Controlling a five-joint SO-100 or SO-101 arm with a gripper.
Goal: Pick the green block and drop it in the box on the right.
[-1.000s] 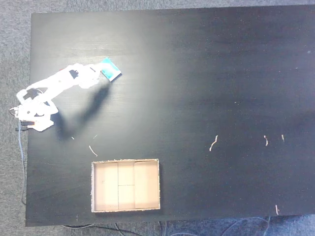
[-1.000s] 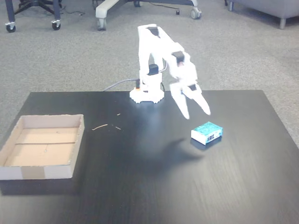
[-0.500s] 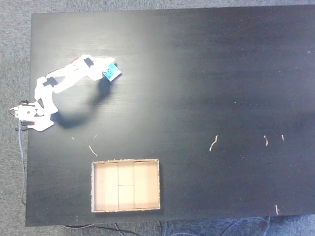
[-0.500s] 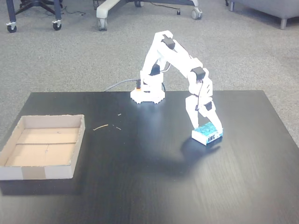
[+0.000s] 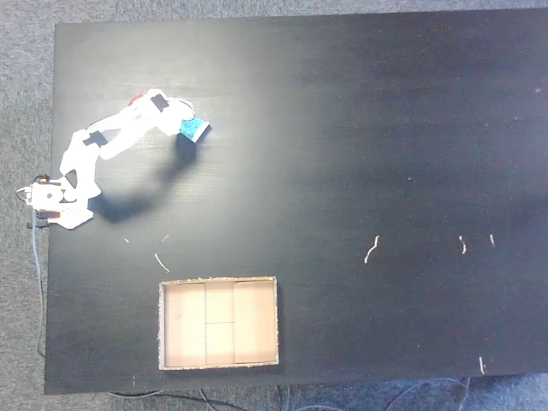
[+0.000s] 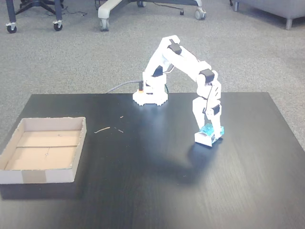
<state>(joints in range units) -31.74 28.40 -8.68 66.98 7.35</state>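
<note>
The small teal-green block lies on the black table, close to the white arm's base. My gripper points straight down onto it, with a finger on each side, and looks shut on it. The block still rests on the table. The tan cardboard box holds nothing. It sits at the bottom edge of the table in the fixed view from above, and at the left in the fixed view from the front.
Thin pale scraps lie on the table. A cable runs off behind the arm's base. Chair bases with castors stand on the carpet beyond the table.
The arm swung out from a raised pose and lowered its gripper onto the green block. The fingers then drew in on it, and the block turned and shifted slightly.
</note>
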